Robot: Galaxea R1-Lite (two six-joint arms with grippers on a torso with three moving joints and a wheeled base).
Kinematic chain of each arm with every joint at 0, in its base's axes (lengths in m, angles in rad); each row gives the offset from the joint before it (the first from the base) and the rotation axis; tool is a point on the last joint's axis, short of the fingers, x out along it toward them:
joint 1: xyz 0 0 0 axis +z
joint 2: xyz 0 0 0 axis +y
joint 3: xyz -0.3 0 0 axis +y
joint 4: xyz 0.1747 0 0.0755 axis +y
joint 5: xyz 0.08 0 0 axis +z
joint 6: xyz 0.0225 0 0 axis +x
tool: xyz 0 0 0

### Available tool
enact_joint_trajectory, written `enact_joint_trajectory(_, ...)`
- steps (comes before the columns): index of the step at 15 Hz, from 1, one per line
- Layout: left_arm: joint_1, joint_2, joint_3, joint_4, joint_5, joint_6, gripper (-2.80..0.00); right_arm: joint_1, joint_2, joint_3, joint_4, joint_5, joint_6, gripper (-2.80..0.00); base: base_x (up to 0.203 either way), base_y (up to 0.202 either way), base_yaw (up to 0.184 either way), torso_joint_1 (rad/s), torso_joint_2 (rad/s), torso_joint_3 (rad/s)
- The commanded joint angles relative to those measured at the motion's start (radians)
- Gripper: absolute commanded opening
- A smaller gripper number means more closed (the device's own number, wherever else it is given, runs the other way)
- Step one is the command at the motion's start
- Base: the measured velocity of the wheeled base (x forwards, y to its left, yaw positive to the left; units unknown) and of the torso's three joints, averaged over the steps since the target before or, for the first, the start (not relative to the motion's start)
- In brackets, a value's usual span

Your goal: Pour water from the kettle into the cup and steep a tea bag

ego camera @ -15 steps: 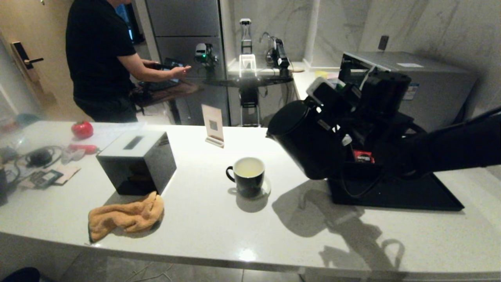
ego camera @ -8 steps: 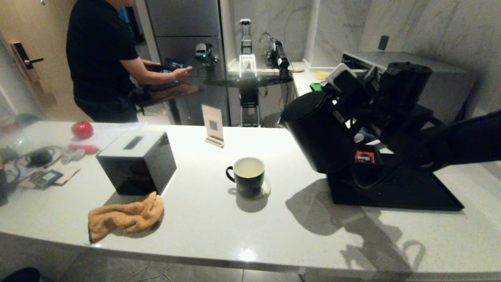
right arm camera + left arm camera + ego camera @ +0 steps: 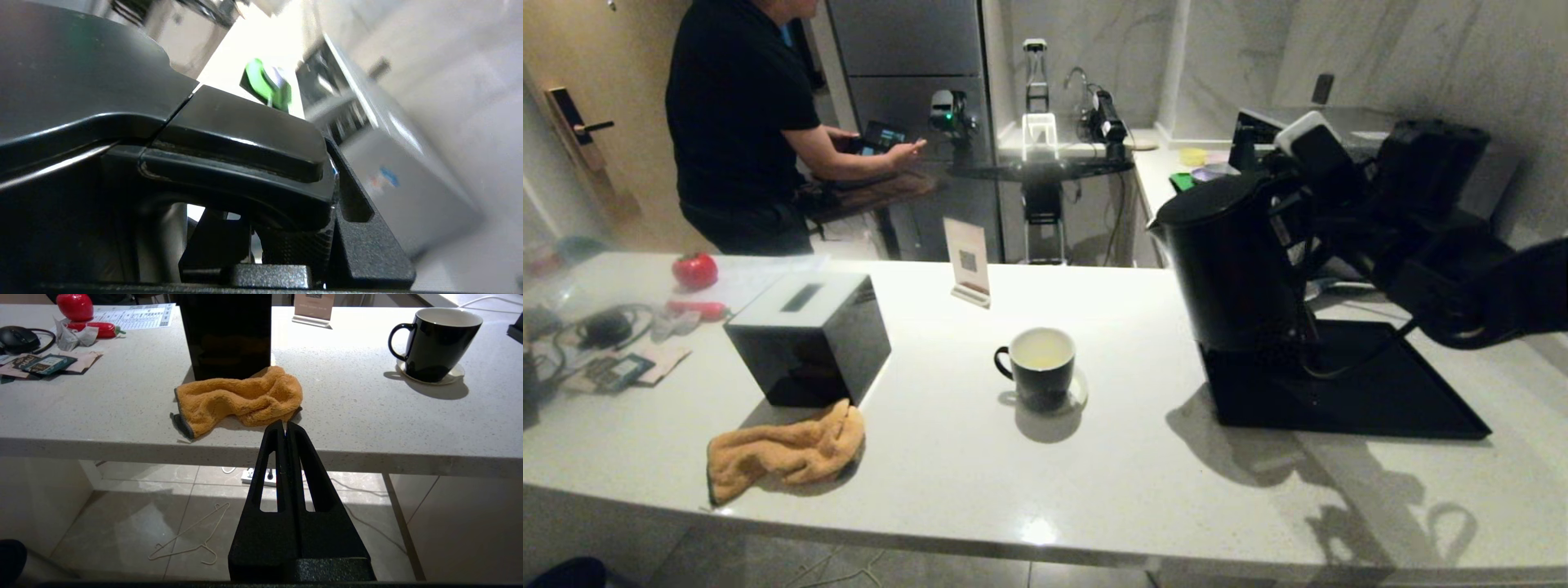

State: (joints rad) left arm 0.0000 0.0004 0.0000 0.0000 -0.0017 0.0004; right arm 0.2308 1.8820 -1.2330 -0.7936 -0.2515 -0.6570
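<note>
The black kettle (image 3: pixel 1232 261) hangs almost upright over the left end of the black tray (image 3: pixel 1380 400); whether it touches the tray I cannot tell. My right gripper (image 3: pixel 1298 216) is shut on the kettle's loop handle. In the right wrist view the kettle (image 3: pixel 81 81) fills the left and lower part of the picture, with the right gripper (image 3: pixel 282 212) clamped on its handle (image 3: pixel 245 134). The cup (image 3: pixel 1037 371) stands on a coaster at the counter's middle, with faintly yellowish water (image 3: pixel 1040 351) inside. My left gripper (image 3: pixel 285 426) is shut and empty, out past the counter's front edge. No tea bag shows.
A black box (image 3: pixel 809 335) and an orange towel (image 3: pixel 784 449) lie left of the cup (image 3: pixel 433 343). A small sign (image 3: pixel 968 261) stands behind it. Clutter covers the counter's far left (image 3: pixel 613 343). A person (image 3: pixel 743 122) stands beyond the counter.
The right arm has swung the kettle rightward, away from the cup, and tipped it back from a pouring tilt to nearly upright over the tray. The cup and left arm stayed put.
</note>
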Motion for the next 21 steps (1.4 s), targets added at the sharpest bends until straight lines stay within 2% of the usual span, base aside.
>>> enact_joint_trajectory(1,0.0,0.0,0.0,0.0,0.0,0.0,-2.8,-0.036,-0.031,0.033,-0.008,0.0,0.008,-2.8,0.0,0.0,0.0,0.0,0.0,0.0)
enact_joint_trajectory(8,0.0,0.0,0.0,0.0,0.0,0.001,-2.8,-0.202,-0.085,0.114,-0.027,0.001,0.098,-2.8,0.0,0.0,0.0,0.0,0.0,0.0)
enact_joint_trajectory(12,0.0,0.0,0.0,0.0,0.0,0.001,-2.8,-0.287,-0.098,0.199,-0.125,0.001,0.13,-2.8,0.0,0.0,0.0,0.0,0.0,0.0)
enact_joint_trajectory(16,0.0,0.0,0.0,0.0,0.0,0.0,-2.8,-0.362,-0.118,0.25,-0.137,-0.003,0.191,-2.8,0.0,0.0,0.0,0.0,0.0,0.0)
enact_joint_trajectory(21,0.0,0.0,0.0,0.0,0.0,0.0,-2.8,-0.467,-0.103,0.327,-0.216,-0.003,0.254,-2.8,0.0,0.0,0.0,0.0,0.0,0.0)
